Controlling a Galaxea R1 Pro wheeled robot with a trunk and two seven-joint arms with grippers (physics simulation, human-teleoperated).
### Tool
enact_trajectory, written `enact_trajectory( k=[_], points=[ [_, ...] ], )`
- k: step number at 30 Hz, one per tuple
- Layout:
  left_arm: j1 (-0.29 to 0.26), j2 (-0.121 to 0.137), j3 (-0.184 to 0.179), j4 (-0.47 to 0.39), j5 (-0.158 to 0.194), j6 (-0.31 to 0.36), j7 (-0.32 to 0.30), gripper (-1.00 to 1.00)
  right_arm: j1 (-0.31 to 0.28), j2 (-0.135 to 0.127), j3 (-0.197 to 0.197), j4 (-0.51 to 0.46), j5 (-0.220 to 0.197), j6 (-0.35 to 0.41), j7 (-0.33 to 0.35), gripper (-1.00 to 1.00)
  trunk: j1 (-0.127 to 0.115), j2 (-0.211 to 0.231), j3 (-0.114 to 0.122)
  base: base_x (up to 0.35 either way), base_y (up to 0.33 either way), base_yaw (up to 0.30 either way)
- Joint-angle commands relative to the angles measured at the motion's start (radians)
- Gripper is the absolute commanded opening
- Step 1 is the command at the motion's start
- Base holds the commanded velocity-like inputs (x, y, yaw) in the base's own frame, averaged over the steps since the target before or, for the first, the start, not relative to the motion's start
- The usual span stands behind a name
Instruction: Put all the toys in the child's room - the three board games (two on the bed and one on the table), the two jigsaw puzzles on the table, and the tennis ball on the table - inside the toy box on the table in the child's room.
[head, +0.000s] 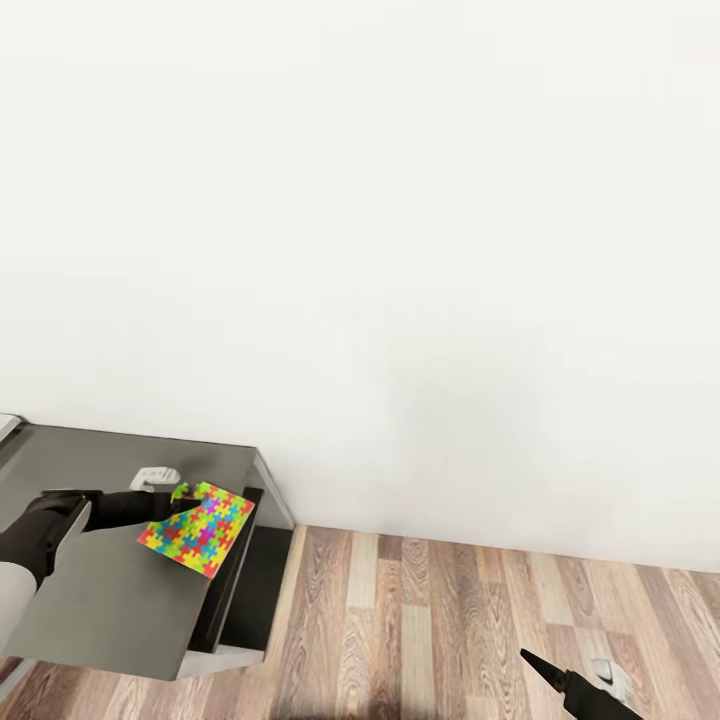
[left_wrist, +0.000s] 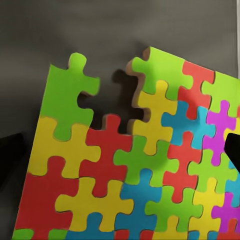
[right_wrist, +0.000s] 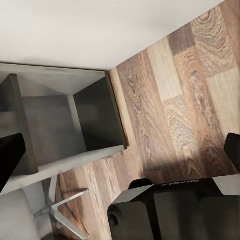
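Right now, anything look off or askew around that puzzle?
Yes. The jigsaw puzzle lies flat on the table under the open left gripper, one corner past the table's edge. In the left wrist view the board has a gap at its top edge where a piece seems missing.

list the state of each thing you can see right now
jigsaw puzzle: flat on the table, not held, one piece missing at an edge
left gripper: open above the jigsaw puzzle, holding nothing
right gripper: low over the wood floor, holding nothing, open or shut unclear
table: grey top, bare where it shows
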Motion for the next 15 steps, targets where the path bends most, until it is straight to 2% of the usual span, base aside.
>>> enact_trajectory(
  k=[1,11,15],
  points=[
    [-0.001,0.0,0.006,-0.001,-0.003,0.009,-0.006,1.0,0.0,0.0,-0.001,0.0,-0.007,0.008,0.002,1.0,0.0,-0.002,-0.001,-0.008,-0.014,0.0],
    [-0.001,0.005,0.012,-0.002,-0.003,0.012,-0.012,1.0,0.0,0.0,0.0,0.0,-0.007,0.008,0.003,1.0,0.0,-0.002,-0.001,-0.002,-0.004,0.0],
    [-0.001,0.005,0.012,-0.002,-0.003,0.013,-0.009,1.0,0.0,0.0,0.0,0.0,-0.007,0.008,0.003,1.0,0.0,-0.002,-0.001,0.0,-0.135,0.0]
  ],
)
